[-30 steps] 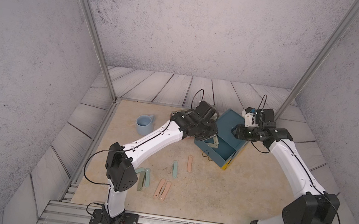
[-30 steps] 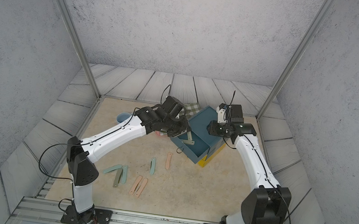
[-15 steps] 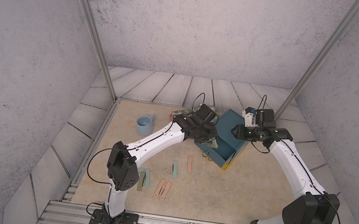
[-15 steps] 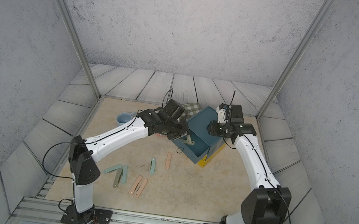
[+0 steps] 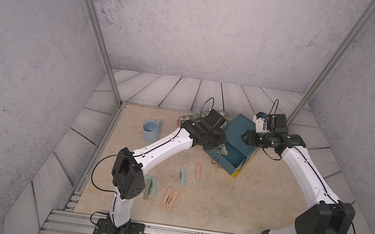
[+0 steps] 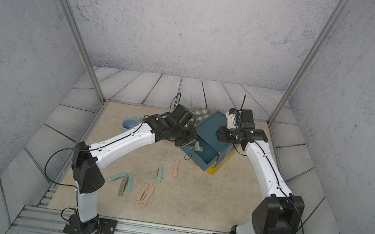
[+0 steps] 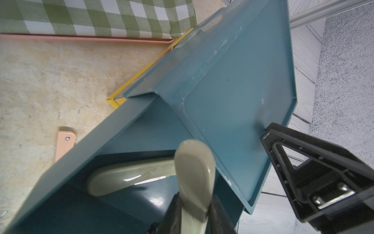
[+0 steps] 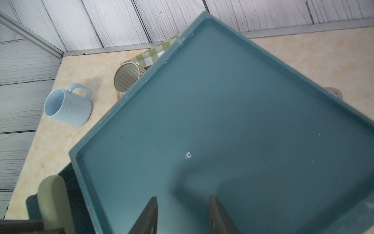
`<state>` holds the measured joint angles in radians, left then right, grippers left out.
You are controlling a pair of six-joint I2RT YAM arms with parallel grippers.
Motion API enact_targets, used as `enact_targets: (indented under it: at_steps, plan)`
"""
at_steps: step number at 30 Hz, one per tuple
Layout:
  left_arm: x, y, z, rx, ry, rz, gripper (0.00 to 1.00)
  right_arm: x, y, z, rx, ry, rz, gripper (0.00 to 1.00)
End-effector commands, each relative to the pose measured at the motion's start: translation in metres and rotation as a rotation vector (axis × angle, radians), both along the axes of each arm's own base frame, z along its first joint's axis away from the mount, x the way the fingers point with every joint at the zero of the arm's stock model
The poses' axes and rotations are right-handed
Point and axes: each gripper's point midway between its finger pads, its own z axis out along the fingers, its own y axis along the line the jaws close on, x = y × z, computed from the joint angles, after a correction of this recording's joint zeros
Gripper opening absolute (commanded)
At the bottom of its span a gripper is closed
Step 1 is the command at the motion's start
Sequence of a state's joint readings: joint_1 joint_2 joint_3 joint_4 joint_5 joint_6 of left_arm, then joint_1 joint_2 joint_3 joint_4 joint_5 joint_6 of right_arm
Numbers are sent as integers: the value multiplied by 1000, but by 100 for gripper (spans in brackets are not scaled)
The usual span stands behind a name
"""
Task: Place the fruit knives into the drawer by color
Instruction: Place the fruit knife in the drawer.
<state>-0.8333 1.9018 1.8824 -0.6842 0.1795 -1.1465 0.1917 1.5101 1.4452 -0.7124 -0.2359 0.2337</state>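
Over the last second, the left gripper (image 5: 217,146) has kept its olive knife (image 7: 194,168) right above the open top drawer (image 7: 91,145); the right arm hasn't budged. Left jaws are clenched on the knife's near end. The rest pokes out ahead of them and tips down into the drawer, nose first, I'd guess so it slides in rather than catching the wall. Just past those jaws, a second olive knife (image 7: 125,178) already lies on the drawer floor, so this reads as the olive drawer. Now the right gripper (image 8: 182,199): jaws spread, nothing between them, tips down at the chest's top. It's probably bracing the chest so it doesn't skid during loading, though actual contact I cannot tell. Well clear of both sets of jaws, the last olive knife (image 6: 122,186), three mint knives (image 6: 159,173) and three pink knives (image 6: 175,168) wait on the table (image 5: 256,206).
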Motion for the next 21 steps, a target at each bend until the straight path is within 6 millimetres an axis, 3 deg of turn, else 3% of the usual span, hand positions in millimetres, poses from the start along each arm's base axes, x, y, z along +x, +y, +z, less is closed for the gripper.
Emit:
enact_targets:
  at_steps: [1,6,12,17,21]
  plan:
    - [1,-2,-8,13,6,0,27,-64,-18,-88,-103,413,-27,43]
    - [1,-4,-8,11,8,-3,29,-63,-17,-87,-103,410,-25,43]
    - [4,-4,9,7,-27,-13,30,-63,-18,-87,-104,411,-27,43]
    - [5,9,60,52,-151,-51,30,-62,-19,-85,-107,405,-29,43]
    - [-6,35,99,138,-259,-108,30,-61,-19,-84,-113,403,-30,43]
